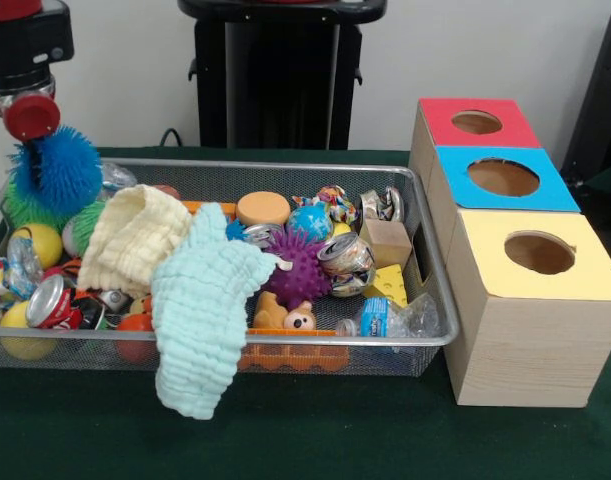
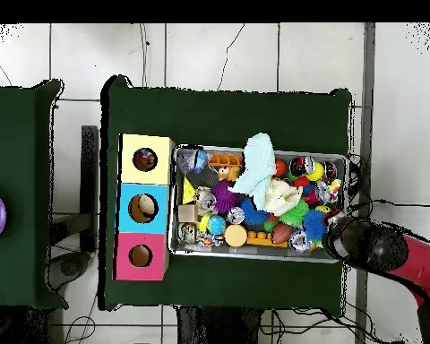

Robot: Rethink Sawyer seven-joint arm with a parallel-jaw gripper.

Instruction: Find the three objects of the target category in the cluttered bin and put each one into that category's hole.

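Arm (image 1: 25,60) sits at the bin's (image 1: 425,300) end farthest from the box (image 1: 535,330) with three holes; a blue-green fuzzy ball (image 1: 55,175) hangs just under it. Fingers grip the ball. Target category unclear. Judgement: lift high enough to clear the two cloths (image 1: 200,300) and the mesh rim, then centre over the hole before releasing.

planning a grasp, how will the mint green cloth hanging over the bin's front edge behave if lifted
The mint green cloth likely goes floppy: it droops over the wire bin rim. It looks light, and may drag the cream cloth it touches.
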